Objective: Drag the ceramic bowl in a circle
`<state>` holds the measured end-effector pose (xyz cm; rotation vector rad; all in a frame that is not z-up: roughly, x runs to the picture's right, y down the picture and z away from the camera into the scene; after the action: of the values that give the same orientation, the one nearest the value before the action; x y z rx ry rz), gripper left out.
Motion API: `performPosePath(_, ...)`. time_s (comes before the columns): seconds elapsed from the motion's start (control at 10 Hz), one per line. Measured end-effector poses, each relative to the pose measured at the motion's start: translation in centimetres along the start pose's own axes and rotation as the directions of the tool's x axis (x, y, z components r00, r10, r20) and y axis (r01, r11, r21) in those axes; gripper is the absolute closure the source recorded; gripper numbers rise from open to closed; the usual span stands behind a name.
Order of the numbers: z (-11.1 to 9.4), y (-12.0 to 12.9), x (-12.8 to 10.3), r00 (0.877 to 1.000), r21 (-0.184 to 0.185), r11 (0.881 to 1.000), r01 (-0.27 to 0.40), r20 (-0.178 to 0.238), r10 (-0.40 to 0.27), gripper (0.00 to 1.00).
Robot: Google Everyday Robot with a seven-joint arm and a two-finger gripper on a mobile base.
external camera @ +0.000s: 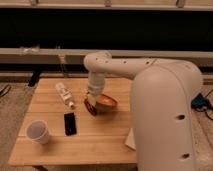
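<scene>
Carrying the bowl in the air seems under way: in the camera view the gripper (93, 100), closed on the left rim of the ceramic bowl (107, 103), sits mid-table (100, 142), right of the bottle (65, 94). The next move calls for a smooth curved sweep that keeps the bowl flat.

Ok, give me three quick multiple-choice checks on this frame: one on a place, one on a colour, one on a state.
1. The paper cup stands on the table:
A. near the corner closest to the camera, on the left of the view
B. at the far right corner
C. dead centre

2. The ceramic bowl is:
A. blue
B. orange-red
C. green

3. The hand is:
A. open above the cup
B. closed on the bowl's left rim
C. resting on the table

Key: 1 A, the cup sits low left on the wood; 2 B, its glossy inside shows orange; 3 B, the hand is at the rim, closed.
</scene>
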<state>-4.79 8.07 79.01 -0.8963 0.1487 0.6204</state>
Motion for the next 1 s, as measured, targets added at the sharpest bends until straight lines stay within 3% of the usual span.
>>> performPosePath(0.1,0.0,-0.9,2.3,0.998,0.009,0.999,-0.047,-0.032,0.048,1.00)
performPosePath(0.3,0.1,-2.9,4.8,0.989,0.033,0.991,-0.130,-0.062,0.132,1.00)
performPosePath(0.4,0.0,-4.4,5.6,0.982,0.046,0.984,-0.172,-0.068,0.175,1.00)
performPosePath(0.5,-0.1,-7.2,6.7,0.967,0.066,0.969,-0.239,-0.072,0.243,1.00)
performPosePath(0.8,-0.8,-12.9,7.9,0.937,0.107,0.935,-0.339,-0.049,0.345,1.00)
performPosePath(1.0,-1.0,-16.0,7.2,0.930,0.132,0.924,-0.360,-0.031,0.367,1.00)
